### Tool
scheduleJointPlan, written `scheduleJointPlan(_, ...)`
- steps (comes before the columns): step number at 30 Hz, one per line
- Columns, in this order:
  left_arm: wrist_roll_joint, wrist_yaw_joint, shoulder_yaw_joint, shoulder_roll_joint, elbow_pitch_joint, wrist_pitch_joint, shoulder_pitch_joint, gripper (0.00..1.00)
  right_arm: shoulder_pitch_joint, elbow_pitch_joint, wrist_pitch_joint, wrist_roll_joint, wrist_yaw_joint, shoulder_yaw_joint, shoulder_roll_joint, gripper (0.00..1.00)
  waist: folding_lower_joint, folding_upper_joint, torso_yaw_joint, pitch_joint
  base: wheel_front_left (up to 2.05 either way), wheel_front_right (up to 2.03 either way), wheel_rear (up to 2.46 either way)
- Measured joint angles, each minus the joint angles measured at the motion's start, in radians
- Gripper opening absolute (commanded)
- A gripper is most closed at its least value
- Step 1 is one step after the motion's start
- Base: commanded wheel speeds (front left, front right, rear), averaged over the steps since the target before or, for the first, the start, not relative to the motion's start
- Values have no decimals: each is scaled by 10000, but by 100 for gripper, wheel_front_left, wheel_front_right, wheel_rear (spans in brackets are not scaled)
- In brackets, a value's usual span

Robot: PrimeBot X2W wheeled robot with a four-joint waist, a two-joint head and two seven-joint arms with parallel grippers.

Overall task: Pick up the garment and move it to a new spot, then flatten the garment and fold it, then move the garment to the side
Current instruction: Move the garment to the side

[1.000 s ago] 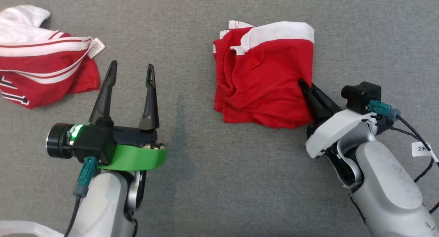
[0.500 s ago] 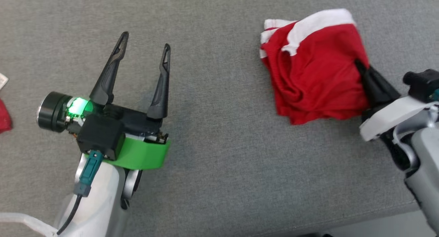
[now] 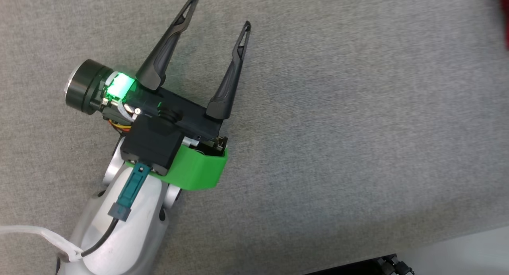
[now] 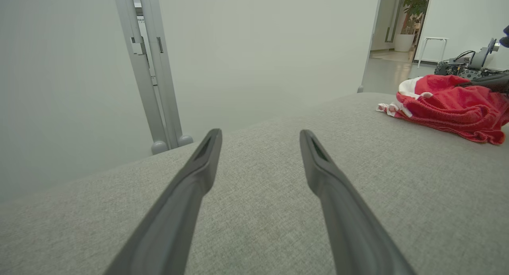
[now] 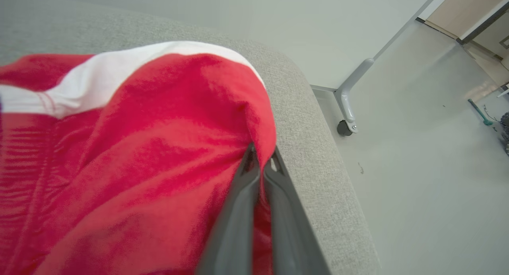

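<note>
The left end effector (image 3: 221, 10) hovers over the bare grey fabric top of the table (image 3: 358, 127). It is released, its two dark fingers spread wide with nothing between them. A green light (image 3: 119, 86) glows at its wrist, above a green collar (image 3: 199, 171).

The right end effector (image 5: 262, 157) is clenched on the garment (image 5: 139, 147). In the right wrist view its fingers press together, with a fold of red cloth pinched at their tips. The garment is red with a white band and lies bunched beside the rounded edge of the table. The pale floor (image 5: 417, 187) and a wheeled leg (image 5: 346, 119) show beyond that edge.

In the left wrist view the garment sits on the table well apart from the spread fingers, off to their right. In the head view a blurred sliver of red shows at the upper right edge.
</note>
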Motion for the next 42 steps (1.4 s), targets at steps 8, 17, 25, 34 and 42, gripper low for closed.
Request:
scheduleJointPlan(8,2,2,-157,-52,238,-123,-120,100,-420,1350,-692,-259,2,-610,-94,100,0,0,545,448,0,0,0)
scheduleJointPlan(17,-362,290,82,44,656,-249,551,100,1219,1264,-1724,244,-2,-1402,1346,100,0,0,514,-331,0,0,0)
scheduleJointPlan(25,-953,928,717,234,809,-153,2034,100,4158,-2316,-1737,-798,0,-2378,3684,100,0,0,70,-1899,0,0,0)
scheduleJointPlan(34,-1684,1685,1402,196,1114,-203,3652,100,6011,-4767,-1699,-1954,0,-771,6029,100,0,0,-140,-3741,0,0,0)
scheduleJointPlan(42,-2002,2002,1722,165,1413,-291,4490,100,6835,-5825,-1287,-2374,-2,-385,6698,100,-1,0,298,-4870,0,0,0)
